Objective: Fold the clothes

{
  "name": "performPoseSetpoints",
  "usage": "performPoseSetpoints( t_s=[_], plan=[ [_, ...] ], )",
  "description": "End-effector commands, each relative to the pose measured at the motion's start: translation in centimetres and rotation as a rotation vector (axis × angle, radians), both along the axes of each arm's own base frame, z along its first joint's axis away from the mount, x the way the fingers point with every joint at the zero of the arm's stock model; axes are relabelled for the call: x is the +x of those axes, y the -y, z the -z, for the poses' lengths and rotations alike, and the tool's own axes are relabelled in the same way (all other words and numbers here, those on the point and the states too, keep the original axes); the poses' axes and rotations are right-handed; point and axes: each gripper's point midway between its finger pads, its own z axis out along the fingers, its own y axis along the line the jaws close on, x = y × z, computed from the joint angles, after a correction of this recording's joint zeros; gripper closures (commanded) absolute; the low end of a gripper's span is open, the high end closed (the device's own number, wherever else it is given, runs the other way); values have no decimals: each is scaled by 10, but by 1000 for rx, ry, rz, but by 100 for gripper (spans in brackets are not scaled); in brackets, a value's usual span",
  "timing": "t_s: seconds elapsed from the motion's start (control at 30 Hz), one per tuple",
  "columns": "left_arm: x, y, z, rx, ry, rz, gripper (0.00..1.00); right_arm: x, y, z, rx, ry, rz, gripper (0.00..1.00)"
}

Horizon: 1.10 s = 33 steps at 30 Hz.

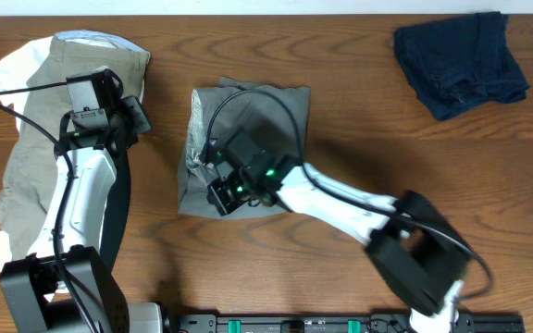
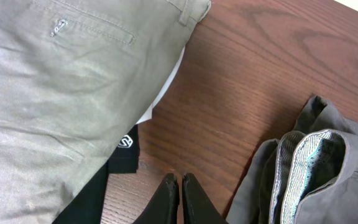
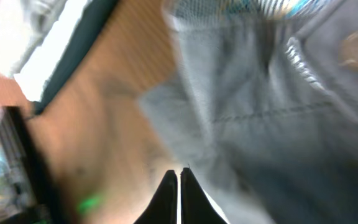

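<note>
Spotted the dark grey shorts [image 1: 280, 106] folded into a rough square at centre frame, with pale speckled lining along the left edge. Got the right gripper [image 3: 178, 190] over the lower-left corner of that bundle, pinched together with no cloth visibly in the tips (pretty blurry wrist view though). Same for the left gripper [image 2: 179, 196]: clamped on nothing, over bare table [image 2: 241, 93] between the grey pile and the khaki shorts [image 1: 35, 157] at far left. Also seeing a navy piece [image 1: 461, 60] crumpled at upper right.
</note>
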Motion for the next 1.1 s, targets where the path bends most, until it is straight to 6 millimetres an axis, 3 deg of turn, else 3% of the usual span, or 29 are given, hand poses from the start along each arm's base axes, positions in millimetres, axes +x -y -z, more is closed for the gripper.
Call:
performPoseSetpoints(
  t_s=[0.0,0.07,0.13,0.2,0.27,0.4,0.53,0.63,0.73,0.9,0.97,1.07],
  plan=[
    [3,-5,-13,18,27,-13,93,13,4,-104,157,138,7,90],
    [3,-5,-13,18,26,-13,93,19,25,-125,138,161,74,80],
    [3,-5,-13,17,27,-13,93,31,52,-130,70,177,191,75],
    [3,-5,-13,17,27,-13,93,43,76,-123,-12,190,272,70],
    [3,-5,-13,17,27,-13,93,50,88,-111,-55,168,299,70],
    [3,-5,-13,17,26,-13,84,58,92,-66,-144,96,300,62],
    [3,-5,-12,17,25,-13,84,61,92,-14,-221,9,286,56],
    [3,-5,-11,17,22,-13,83,56,83,14,-200,-101,271,55],
    [3,-5,-9,16,18,-13,83,50,74,32,-177,-190,267,57],
    [3,-5,-6,15,10,-13,83,38,85,54,-231,-305,293,58],
    [3,-5,-6,15,10,-13,83,38,97,54,-236,-330,270,57],
    [3,-5,-6,15,10,-13,83,50,131,57,-267,-339,270,56]
  ],
)
